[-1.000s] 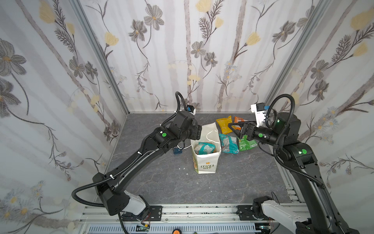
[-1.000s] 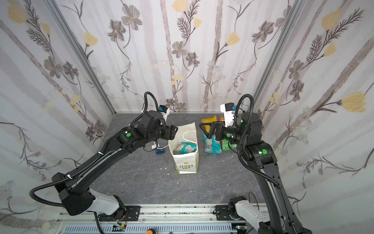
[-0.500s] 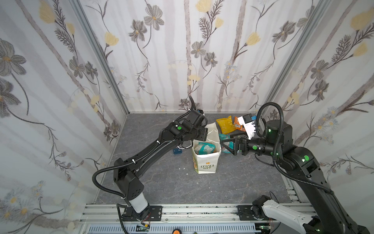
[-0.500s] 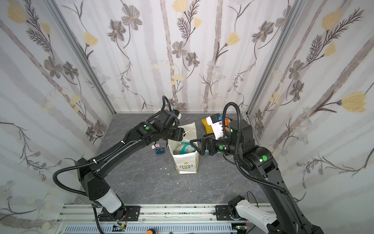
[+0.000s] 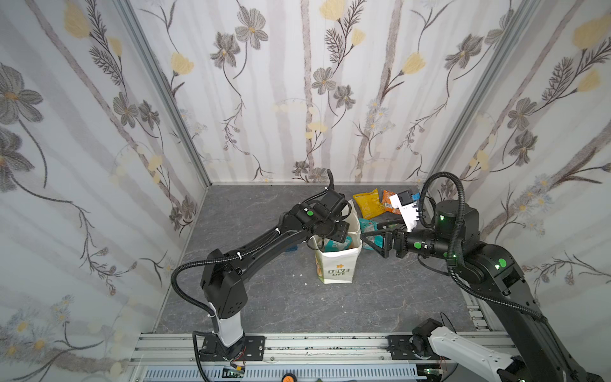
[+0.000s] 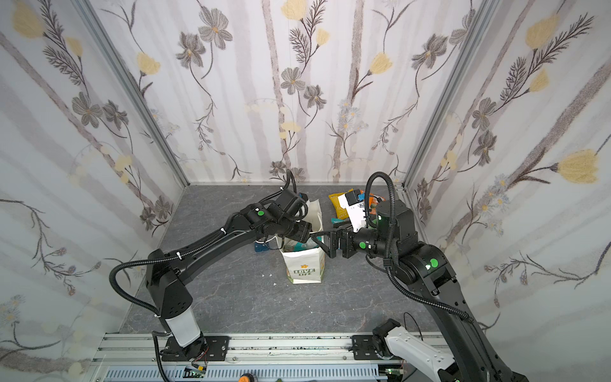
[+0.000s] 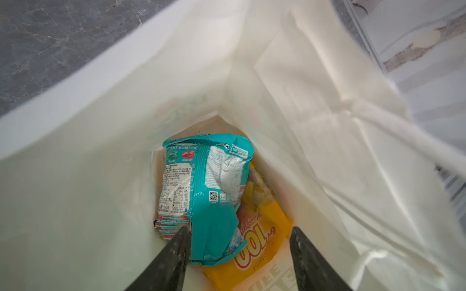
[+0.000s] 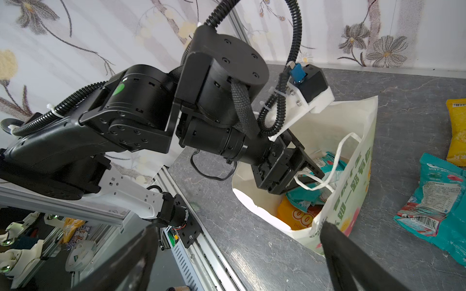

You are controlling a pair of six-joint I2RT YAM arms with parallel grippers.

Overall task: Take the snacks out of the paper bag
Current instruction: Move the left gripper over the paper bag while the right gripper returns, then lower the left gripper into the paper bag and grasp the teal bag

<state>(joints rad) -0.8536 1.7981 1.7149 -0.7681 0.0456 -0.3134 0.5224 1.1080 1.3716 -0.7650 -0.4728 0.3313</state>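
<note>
The white paper bag (image 5: pixel 337 268) (image 6: pixel 304 268) stands upright in the middle of the table. My left gripper (image 7: pixel 240 231) reaches down into its mouth (image 8: pixel 315 176). It is open, its fingers above the near end of a teal snack (image 7: pixel 206 191) that lies on an orange one (image 7: pixel 262 234). Neither finger touches the teal packet yet. My right gripper (image 5: pixel 370 239) (image 8: pixel 237 226) hangs wide open and empty beside the bag's green side (image 8: pixel 353 176). On the table behind it lie yellow (image 5: pixel 368 202), orange (image 5: pixel 386 203) and teal (image 8: pixel 433 201) snacks.
A small blue box (image 6: pixel 261 247) sits on the table left of the bag, partly under my left arm. A white cord handle (image 8: pixel 338 161) loops over my left gripper. Flowered walls close three sides. The aluminium rail (image 5: pixel 297 344) runs along the front.
My left gripper has swung over the bag and dipped into its mouth, its jaws narrowing a little. My right gripper has moved from the loose snacks to the bag's right side.
</note>
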